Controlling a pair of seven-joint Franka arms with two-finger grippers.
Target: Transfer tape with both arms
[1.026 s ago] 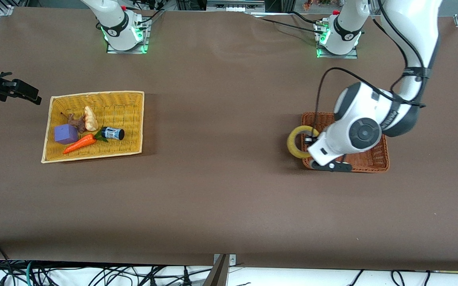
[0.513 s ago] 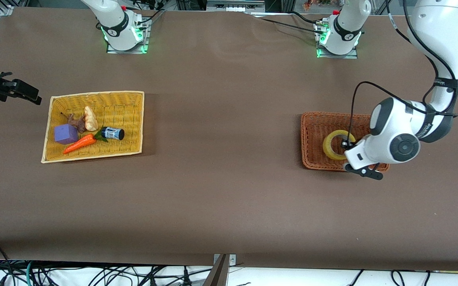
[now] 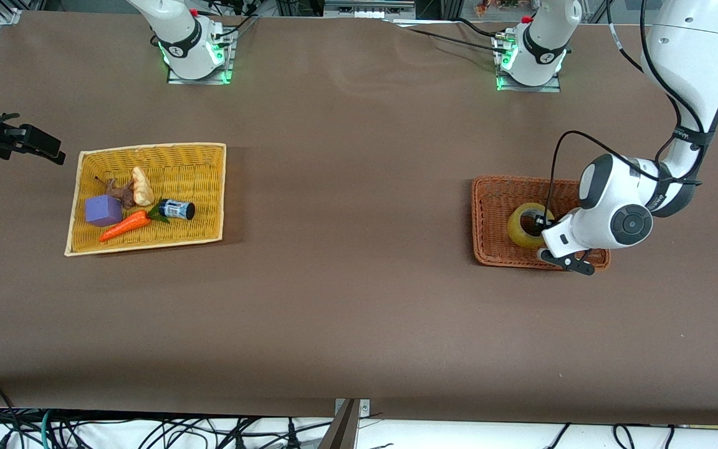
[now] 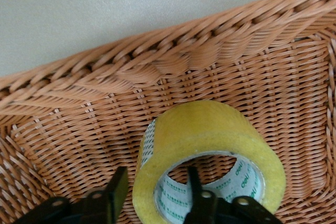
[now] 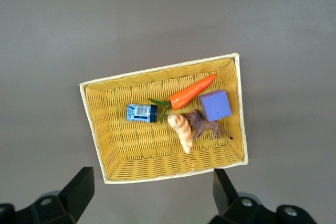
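Observation:
The tape [image 3: 524,227], a yellowish roll with a grey-white core, rests tilted on its edge inside the orange-brown wicker basket [image 3: 496,206] at the left arm's end of the table. In the left wrist view the tape [image 4: 210,129] lies on the basket's weave [image 4: 79,129]. My left gripper [image 3: 543,223] [image 4: 155,187] is low in the basket and open. One finger is outside the roll and one is inside its core, with gaps on both sides of the wall. My right gripper [image 3: 47,148] [image 5: 149,192] is open and empty. It waits high up beside the yellow basket.
A yellow wicker basket [image 3: 209,187] [image 5: 105,145] at the right arm's end holds a carrot [image 3: 125,226], a purple cube [image 3: 103,210], a small dark bottle with a blue label [image 3: 176,209], a bread piece and a brown toy animal.
My left arm carried the tape from over the orange-brown basket's rim to its middle, then lowered it onto the weave. My right arm has not moved.

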